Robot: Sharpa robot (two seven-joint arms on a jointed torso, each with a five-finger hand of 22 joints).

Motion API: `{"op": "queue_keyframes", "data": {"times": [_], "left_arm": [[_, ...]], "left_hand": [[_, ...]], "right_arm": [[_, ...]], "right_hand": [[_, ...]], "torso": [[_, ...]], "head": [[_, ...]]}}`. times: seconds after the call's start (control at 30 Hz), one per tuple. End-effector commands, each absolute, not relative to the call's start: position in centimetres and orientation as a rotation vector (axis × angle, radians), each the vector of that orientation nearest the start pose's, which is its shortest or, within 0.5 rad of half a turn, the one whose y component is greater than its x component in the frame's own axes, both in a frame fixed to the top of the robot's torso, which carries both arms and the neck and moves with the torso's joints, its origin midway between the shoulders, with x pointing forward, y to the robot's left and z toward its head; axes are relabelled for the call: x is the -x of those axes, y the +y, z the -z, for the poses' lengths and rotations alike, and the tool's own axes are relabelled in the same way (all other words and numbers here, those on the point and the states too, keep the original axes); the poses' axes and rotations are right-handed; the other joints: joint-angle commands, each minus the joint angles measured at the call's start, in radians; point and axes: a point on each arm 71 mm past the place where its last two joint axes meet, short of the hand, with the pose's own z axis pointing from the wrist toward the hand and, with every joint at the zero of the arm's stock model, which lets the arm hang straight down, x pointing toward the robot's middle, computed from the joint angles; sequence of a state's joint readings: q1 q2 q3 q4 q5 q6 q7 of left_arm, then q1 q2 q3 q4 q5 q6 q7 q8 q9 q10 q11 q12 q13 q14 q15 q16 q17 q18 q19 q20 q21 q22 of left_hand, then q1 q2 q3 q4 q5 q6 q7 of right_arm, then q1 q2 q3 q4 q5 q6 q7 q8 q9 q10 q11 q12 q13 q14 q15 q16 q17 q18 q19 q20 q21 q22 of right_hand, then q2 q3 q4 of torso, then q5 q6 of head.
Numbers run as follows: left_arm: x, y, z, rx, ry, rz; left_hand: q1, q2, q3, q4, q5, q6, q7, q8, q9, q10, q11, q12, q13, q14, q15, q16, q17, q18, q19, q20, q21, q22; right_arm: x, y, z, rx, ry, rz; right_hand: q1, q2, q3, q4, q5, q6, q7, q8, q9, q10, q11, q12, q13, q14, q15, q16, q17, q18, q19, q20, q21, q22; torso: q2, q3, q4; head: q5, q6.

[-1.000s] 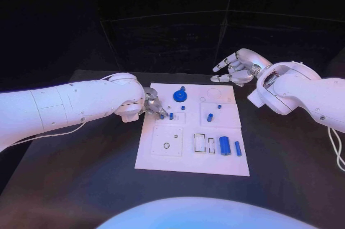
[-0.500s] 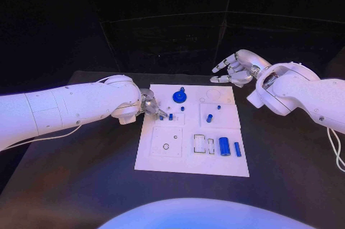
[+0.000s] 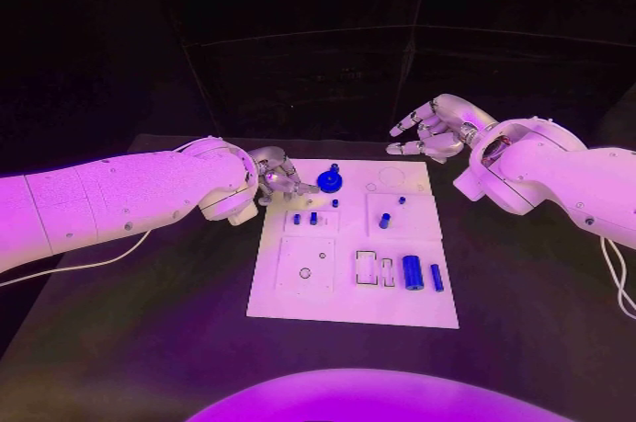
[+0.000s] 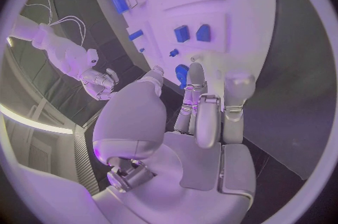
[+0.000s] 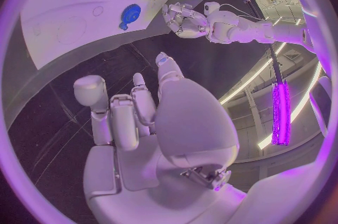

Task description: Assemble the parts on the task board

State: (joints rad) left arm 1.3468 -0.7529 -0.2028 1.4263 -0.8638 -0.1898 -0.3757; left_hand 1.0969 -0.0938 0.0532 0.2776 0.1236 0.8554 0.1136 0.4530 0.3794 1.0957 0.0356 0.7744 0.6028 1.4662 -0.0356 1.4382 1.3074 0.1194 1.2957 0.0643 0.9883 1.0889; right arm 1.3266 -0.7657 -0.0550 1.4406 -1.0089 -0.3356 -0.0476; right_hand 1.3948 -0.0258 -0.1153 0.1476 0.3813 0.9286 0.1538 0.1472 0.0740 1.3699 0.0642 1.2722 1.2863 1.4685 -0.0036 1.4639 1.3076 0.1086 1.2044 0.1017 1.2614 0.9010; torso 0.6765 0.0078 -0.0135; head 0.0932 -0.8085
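Task board (image 3: 308, 298) is lying between my hands, blue parts (image 3: 414, 272) scattered across it. I'm hovering my left hand (image 3: 276, 178) beside the blue knob (image 3: 330, 177), fingers apart, gripping nothing; my right hand (image 3: 435, 128) is hanging spread beyond the board's far corner.

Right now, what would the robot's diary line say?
left hand: fingers apart, holding nothing, over task board far-left corner, beside round blue part | right hand: empty, fingers apart, beyond board's far edge
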Motion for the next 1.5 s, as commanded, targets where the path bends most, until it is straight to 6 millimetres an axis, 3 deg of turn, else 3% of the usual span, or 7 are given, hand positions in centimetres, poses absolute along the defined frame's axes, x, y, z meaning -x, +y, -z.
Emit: {"op": "queue_keyframes", "data": {"times": [0.03,0.13,0.3,0.5,0.7,0.9,1.5], "left_arm": [[-51.3,19.9,19.1,0.452,1.916,0.738],[-51.7,19.4,18.8,0.375,1.875,0.758],[-52.0,17.7,18.5,0.121,1.796,0.809],[-52.1,15.5,18.7,-0.167,1.742,0.81],[-52.3,14.1,19.5,-0.342,1.759,0.765],[-52.7,13.3,20.4,-0.423,1.799,0.721],[-53.4,12.2,21.8,-0.486,1.855,0.658]], "left_hand": [[0.05,-0.003,-0.016,-0.007,-0.001,-0.023,0.015,-0.015,-0.019,-0.035,0.014,-0.027,-0.024,0.006,0.014,-0.056,0.004,0.032,-0.043,0.014,-0.106,-0.083],[0.17,0.012,-0.001,-0.053,0.001,-0.026,0.025,-0.024,-0.042,-0.108,0.029,-0.085,-0.07,-0.098,0.027,-0.237,-0.203,0.063,-0.134,0.029,-0.302,-0.231],[0.334,0.012,0.056,-0.13,-0.001,-0.053,0.05,-0.078,-0.106,-0.206,0.056,-0.227,-0.2,-0.297,0.057,-0.567,-0.54,0.063,-0.181,0.055,-0.433,-0.323],[0.373,-0.015,0.08,-0.159,-0.002,-0.019,0.041,-0.13,-0.168,-0.207,0.062,-0.299,-0.305,-0.298,0.056,-0.612,-0.598,0.064,-0.157,0.06,-0.495,-0.379],[0.392,-0.028,0.137,-0.175,0.003,0.04,0.027,-0.18,-0.217,-0.162,0.05,-0.353,-0.391,-0.07,0.035,-0.275,-0.308,0.057,-0.006,0.038,-0.397,-0.326],[0.365,-0.057,0.17,-0.172,0.0,0.082,0.02,-0.213,-0.247,-0.152,0.05,-0.403,-0.453,-0.005,0.034,-0.137,-0.169,0.027,0.08,0.033,-0.186,-0.154],[0.353,-0.051,0.167,-0.181,-0.038,0.129,0.017,-0.237,-0.267,-0.109,0.045,-0.424,-0.494,0.023,0.03,-0.087,-0.133,0.005,0.129,0.028,-0.044,-0.033]], "right_arm": [[-52.2,-18.9,13.1,-0.195,1.626,-0.869],[-52.2,-18.9,13.1,-0.194,1.626,-0.868],[-52.2,-18.8,13.1,-0.192,1.627,-0.87],[-52.2,-18.5,13.1,-0.187,1.629,-0.875],[-52.2,-18.3,13.1,-0.183,1.631,-0.879],[-52.2,-18.1,13.2,-0.181,1.633,-0.882],[-52.2,-17.7,13.2,-0.174,1.636,-0.889]], "right_hand": [[-0.001,0.009,-0.003,0.002,0.003,-0.007,-0.001,0.005,-0.001,-0.005,0.001,-0.006,-0.001,0.057,-0.006,-0.003,0.053,0.02,-0.005,-0.002,-0.006,-0.001],[-0.001,0.009,-0.003,0.002,0.003,-0.007,-0.001,0.005,-0.001,-0.005,0.001,-0.006,-0.001,0.057,-0.006,-0.003,0.053,0.02,-0.005,-0.002,-0.006,-0.001],[-0.001,0.008,-0.004,0.002,0.004,-0.008,-0.001,0.005,-0.002,-0.006,0.001,-0.007,-0.001,0.056,-0.006,-0.004,0.052,0.02,-0.005,-0.002,-0.006,-0.001],[-0.001,0.009,-0.004,0.002,0.004,-0.008,-0.001,0.005,-0.002,-0.005,0.001,-0.006,-0.001,0.056,-0.006,-0.004,0.053,0.02,-0.005,-0.002,-0.006,-0.001],[-0.001,0.009,-0.004,0.002,0.004,-0.008,-0.001,0.005,-0.002,-0.005,0.001,-0.006,-0.001,0.056,-0.006,-0.004,0.053,0.02,-0.005,-0.002,-0.006,-0.001],[0.0,0.009,-0.004,0.003,0.004,-0.008,-0.001,0.005,-0.002,-0.005,0.001,-0.006,-0.001,0.057,-0.006,-0.004,0.053,0.02,-0.005,-0.002,-0.006,-0.001],[0.001,0.011,-0.003,0.003,0.005,-0.008,-0.001,0.006,-0.002,-0.005,0.001,-0.006,0.0,0.057,-0.006,-0.003,0.054,0.02,-0.004,-0.002,-0.006,0.0]], "torso": [[0.001,0.0006,-0.0007],[0.001,0.0007,0.0011],[0.001,-0.0009,-0.0004],[0.001,-0.0002,-0.0024],[0.001,-0.0004,-0.0009],[0.001,0.0,-0.0014],[0.0,0.0002,0.0]], "head": [[-0.003,0.002],[-0.005,0.004],[-0.01,0.008],[-0.012,0.01],[-0.017,0.013],[-0.017,0.013],[-0.021,0.01]]}}
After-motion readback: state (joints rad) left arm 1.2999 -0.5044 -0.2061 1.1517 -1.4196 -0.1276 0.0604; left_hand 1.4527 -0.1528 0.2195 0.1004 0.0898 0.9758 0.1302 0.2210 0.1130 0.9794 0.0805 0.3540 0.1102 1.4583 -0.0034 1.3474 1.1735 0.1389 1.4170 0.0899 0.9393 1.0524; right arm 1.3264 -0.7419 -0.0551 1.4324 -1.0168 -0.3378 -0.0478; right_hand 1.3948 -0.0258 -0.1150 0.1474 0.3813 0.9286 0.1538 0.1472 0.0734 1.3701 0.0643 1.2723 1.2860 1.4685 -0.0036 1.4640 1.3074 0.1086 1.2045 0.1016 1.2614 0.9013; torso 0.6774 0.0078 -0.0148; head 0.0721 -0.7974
